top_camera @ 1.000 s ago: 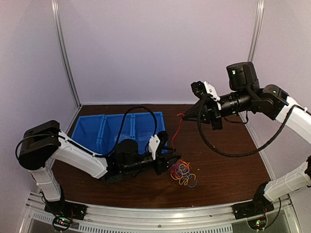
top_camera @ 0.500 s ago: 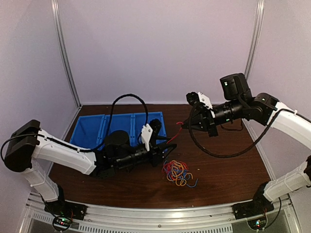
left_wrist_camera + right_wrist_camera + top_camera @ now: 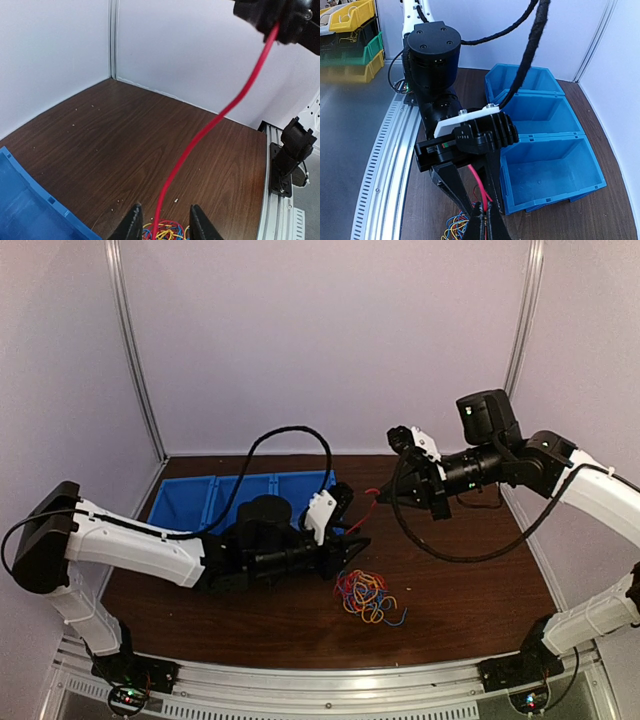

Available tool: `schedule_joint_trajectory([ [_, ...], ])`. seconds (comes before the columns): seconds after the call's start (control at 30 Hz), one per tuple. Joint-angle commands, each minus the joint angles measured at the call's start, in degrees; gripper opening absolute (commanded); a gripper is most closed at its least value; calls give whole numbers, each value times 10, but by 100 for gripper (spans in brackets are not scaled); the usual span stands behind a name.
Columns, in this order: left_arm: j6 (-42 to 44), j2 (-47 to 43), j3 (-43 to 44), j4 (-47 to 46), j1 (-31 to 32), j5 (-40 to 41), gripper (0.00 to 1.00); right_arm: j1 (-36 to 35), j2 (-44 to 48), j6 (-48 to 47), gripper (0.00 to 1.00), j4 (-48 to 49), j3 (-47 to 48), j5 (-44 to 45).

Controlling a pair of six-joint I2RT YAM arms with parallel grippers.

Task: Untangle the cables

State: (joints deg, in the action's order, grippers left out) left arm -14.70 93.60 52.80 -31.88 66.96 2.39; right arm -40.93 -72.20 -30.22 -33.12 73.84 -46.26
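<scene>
Down at the front of the table, the cables sit in a loose multicoloured heap of red, light blue and yellow-orange curls, lying just ahead of the left arm's reach. Right beside that heap, on its far-left side, is the left gripper, well above the wood and pointing across at the pile. From the left wrist camera the fingers stand apart, and there's the red cable running up through the gap between them, nearer the left finger, with room to spare on the other side, so those jaws are parted and not pinching it. The top of the tangle peeks in just past the fingertips. Follow that red strand up and away from the heap: it climbs clear of the table, pulled into a fairly straight line, and ends at the right gripper, held well above the surface. On the right wrist view the right gripper has its jaws pressed together with the red cable clamped between them. Behind the left arm, toward the back-left of the table, sits the row of blue bins, and the near compartment shows nothing inside. Beyond all of it, the pale back wall.
</scene>
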Motion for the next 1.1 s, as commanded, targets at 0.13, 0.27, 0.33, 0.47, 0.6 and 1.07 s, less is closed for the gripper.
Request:
schedule_joint_trajectory([
  [0.13,-13,-70,35,153,0,21,30,5,17,-5,0,-7,18,-10],
  [0.27,-9,-82,40,188,0,39,27,6,13,-5,0,-7,22,-11],
  [0.33,-7,-83,39,190,-1,35,24,6,11,-5,0,-7,23,-11],
  [0.47,-5,-77,40,189,-1,31,17,6,8,-3,0,-4,24,-13],
  [0.6,-3,-70,44,186,-1,31,14,7,7,-1,0,-4,24,-17],
  [1.07,13,-65,69,183,-2,39,0,23,13,1,30,31,-33,-5],
])
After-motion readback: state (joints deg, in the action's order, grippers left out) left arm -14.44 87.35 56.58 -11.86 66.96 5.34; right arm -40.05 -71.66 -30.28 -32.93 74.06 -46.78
